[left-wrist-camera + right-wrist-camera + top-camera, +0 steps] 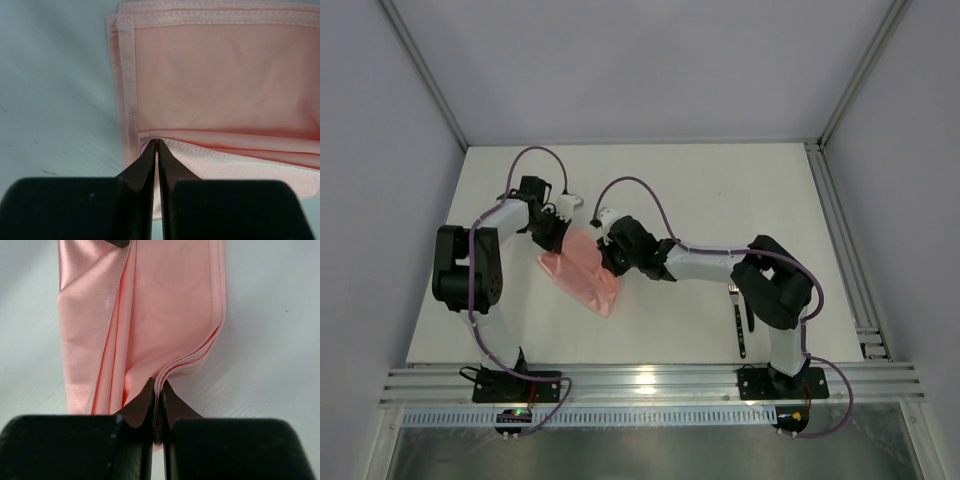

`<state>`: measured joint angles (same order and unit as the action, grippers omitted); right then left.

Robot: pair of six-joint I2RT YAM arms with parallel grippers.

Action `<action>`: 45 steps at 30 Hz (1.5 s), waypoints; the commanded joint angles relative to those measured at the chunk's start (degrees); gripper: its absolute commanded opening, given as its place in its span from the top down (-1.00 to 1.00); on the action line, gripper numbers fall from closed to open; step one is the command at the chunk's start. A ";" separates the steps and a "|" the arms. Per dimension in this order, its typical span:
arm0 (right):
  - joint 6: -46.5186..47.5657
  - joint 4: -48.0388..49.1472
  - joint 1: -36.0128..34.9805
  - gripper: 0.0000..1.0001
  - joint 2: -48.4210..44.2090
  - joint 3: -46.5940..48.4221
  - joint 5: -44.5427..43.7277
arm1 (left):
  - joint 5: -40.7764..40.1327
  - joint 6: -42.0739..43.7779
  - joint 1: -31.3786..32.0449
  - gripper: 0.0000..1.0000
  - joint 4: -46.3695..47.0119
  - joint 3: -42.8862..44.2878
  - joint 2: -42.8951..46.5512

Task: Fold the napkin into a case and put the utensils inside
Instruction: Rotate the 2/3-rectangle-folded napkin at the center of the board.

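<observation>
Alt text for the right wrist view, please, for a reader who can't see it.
The right hand is shut on the stacked hemmed edges of the folded salmon-pink napkin. The cloth stretches away from the camera across a pale table, with loose creases on its left side.

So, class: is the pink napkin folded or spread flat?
Folded. The napkin shows stacked hemmed layers in both wrist views; the left gripper and right gripper each pinch an edge.

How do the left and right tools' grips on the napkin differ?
The left tool pinches a thin hemmed edge; the right tool clamps several stacked layers. The left tool grips the napkin's left side, the right tool its right. Both are shut on it.
</observation>
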<state>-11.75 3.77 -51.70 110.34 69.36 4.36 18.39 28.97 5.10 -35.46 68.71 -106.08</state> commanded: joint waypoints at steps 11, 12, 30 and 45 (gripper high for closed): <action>0.89 0.09 -3.68 0.48 -2.76 -2.47 -5.87 | 1.29 -2.34 0.26 0.95 -3.03 -1.30 -2.64; -0.63 0.62 -1.75 0.36 -3.38 -3.61 -3.42 | 1.90 -2.08 0.26 0.95 -3.03 -1.21 -2.64; -9.52 -22.49 13.29 -0.15 19.47 24.50 29.57 | 1.47 -1.37 0.87 0.94 -3.30 -0.68 -2.90; -17.95 -13.81 9.87 -0.16 23.78 18.89 36.42 | 1.65 -1.28 0.96 0.95 -3.47 -0.42 -3.08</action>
<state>-25.91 -10.44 -40.40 130.54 91.61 40.45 19.27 27.51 5.30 -36.07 69.19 -106.52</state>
